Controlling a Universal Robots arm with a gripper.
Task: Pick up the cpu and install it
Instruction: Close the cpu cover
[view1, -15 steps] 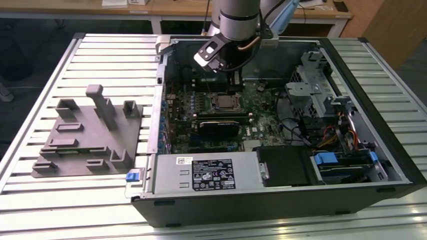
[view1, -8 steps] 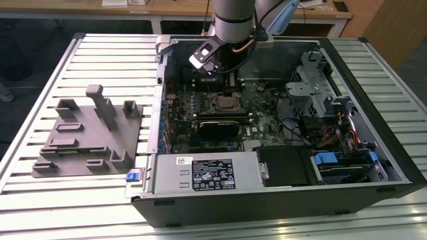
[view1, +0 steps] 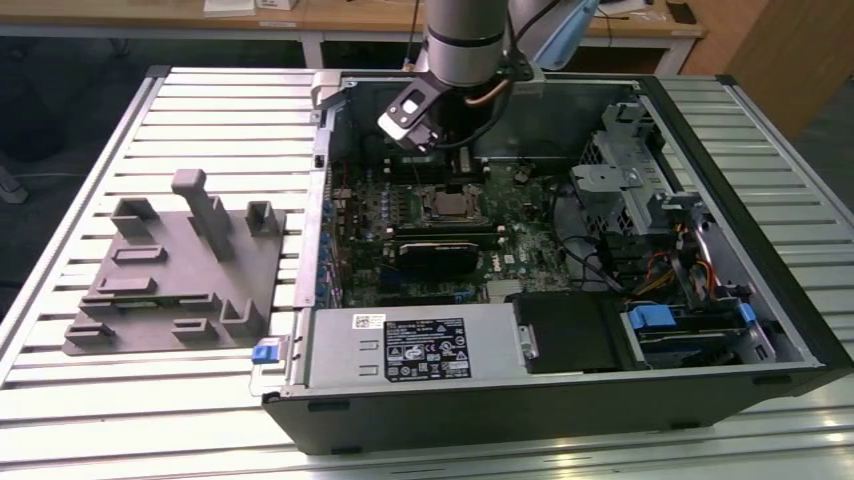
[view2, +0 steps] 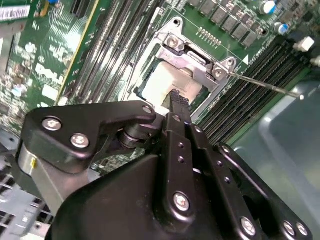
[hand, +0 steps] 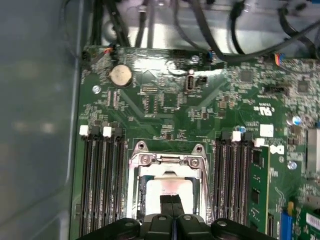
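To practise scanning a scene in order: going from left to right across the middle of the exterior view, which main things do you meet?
grey fixture → CPU socket → metal drive cage

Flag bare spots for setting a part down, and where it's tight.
Free: slatted table between the grey fixture and its far edge, and the strip along the computer case's near side. Crowded: inside the case, round the socket where the gripper hangs over the chip.

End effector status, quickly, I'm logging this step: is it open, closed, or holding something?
End effector: closed, fingertips together with nothing between them, right over the pale chip lying in the socket.
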